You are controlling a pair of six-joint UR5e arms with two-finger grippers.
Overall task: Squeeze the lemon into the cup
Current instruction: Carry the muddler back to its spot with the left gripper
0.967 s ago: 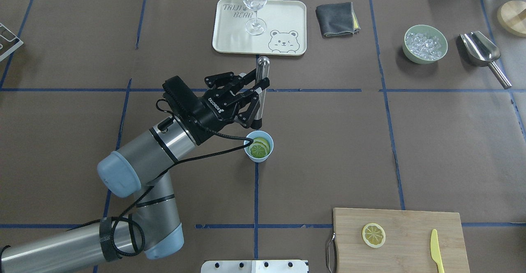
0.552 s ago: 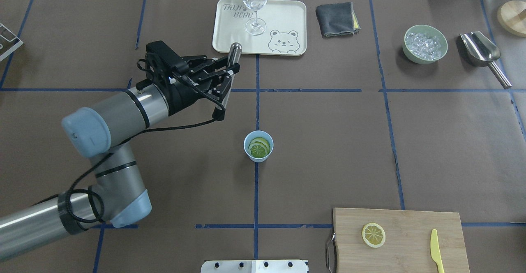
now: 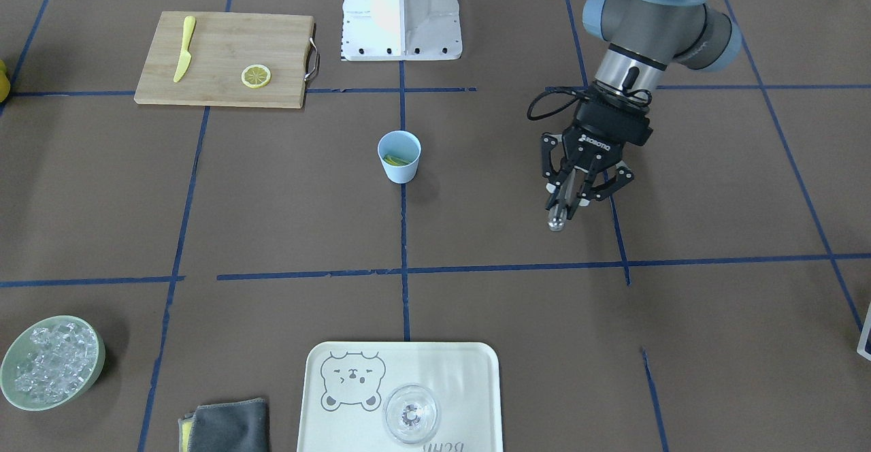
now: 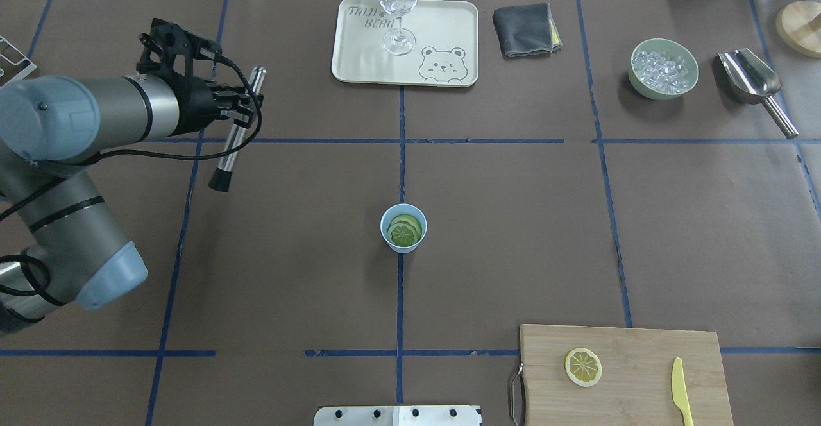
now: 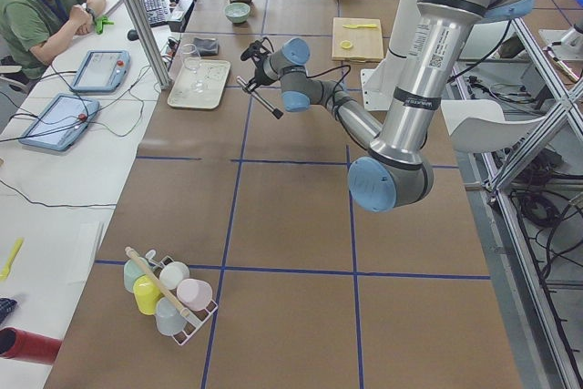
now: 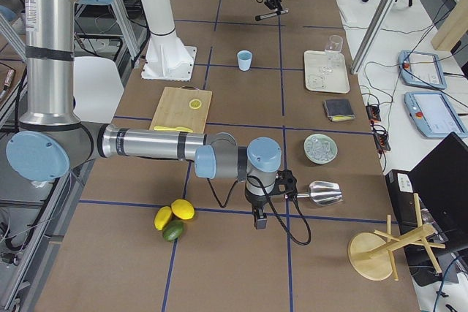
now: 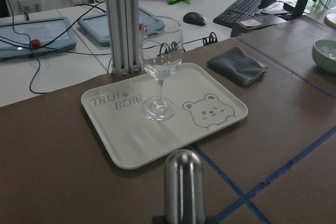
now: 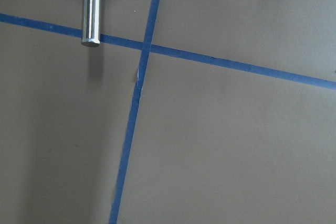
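While the left gripper (image 3: 575,200) hangs well apart from the small light-blue tapered cup (image 3: 399,166), on the robot's left of it, its two fingers are closed tight around a slim steel rod with a black tip (image 4: 229,156), held tilted. Inside the cup lies the thin round lemon slice (image 4: 404,235), greenish here and possibly overlapping another. A second bright yellow slice (image 4: 583,366) rests on the bamboo cutting board (image 4: 641,387), nearer the robot than the cup. The right gripper (image 6: 258,223) hovers far from the cup, near a steel scoop (image 6: 325,193); it is open.
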